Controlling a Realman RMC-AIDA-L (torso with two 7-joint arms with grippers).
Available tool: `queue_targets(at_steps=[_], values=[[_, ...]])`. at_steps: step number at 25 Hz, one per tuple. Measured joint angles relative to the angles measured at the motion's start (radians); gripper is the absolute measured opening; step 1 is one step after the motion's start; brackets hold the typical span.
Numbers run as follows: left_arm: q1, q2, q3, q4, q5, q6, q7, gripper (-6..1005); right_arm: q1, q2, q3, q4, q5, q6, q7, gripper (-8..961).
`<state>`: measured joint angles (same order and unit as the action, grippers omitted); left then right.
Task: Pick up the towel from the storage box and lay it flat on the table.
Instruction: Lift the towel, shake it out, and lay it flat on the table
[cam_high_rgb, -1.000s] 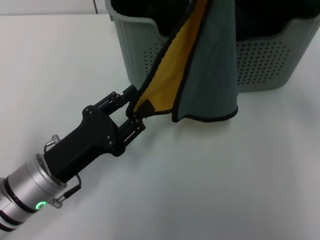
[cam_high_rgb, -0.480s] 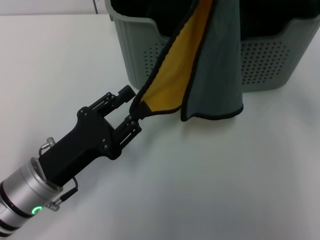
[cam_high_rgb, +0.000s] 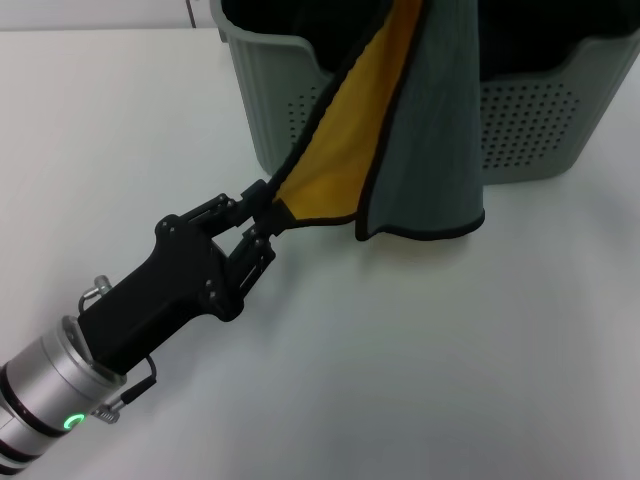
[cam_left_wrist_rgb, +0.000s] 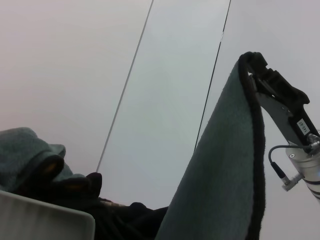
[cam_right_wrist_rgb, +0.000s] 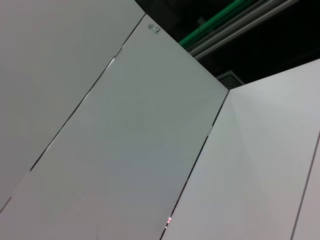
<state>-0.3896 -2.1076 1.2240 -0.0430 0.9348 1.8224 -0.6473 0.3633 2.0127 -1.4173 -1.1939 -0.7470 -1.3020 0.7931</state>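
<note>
left tool is now closing on the towel corner; right tool grips its top.

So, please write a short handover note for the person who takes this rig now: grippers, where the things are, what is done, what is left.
Left gripper: low over the table, closing on the towel at its lower corner.
Right gripper: up high, shut on the towel's upper corner.
Towel hangs between them in front of the storage box, its lower edge near the tabletop.
Done: towel lifted out.
Left: spread it and lay it flat, then release.
</note>
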Motion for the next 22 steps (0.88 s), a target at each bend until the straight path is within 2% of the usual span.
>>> queue_targets(at_steps=[8,13,15,18,22], values=[[0.007,0.000,-0.005,0.008,-0.007,0.020,0.000,53,-0.001,0.001,0.010,0.006,0.000,-0.002,0.000,20],[0.021,0.001,-0.006,0.042,-0.019,0.044,-0.022,43,-0.005,0.001,0.006,0.013,0.000,0.002,0.020,21],[0.028,0.009,-0.006,0.064,-0.030,0.067,-0.055,39,-0.006,0.001,0.005,0.020,-0.009,0.003,0.078,21],[0.056,0.023,-0.006,0.130,-0.038,0.088,-0.144,33,-0.010,0.000,0.008,0.026,-0.062,-0.002,0.208,21],[0.123,0.053,0.000,0.279,-0.034,0.102,-0.309,27,-0.030,-0.003,0.009,-0.001,-0.172,-0.033,0.402,21]])
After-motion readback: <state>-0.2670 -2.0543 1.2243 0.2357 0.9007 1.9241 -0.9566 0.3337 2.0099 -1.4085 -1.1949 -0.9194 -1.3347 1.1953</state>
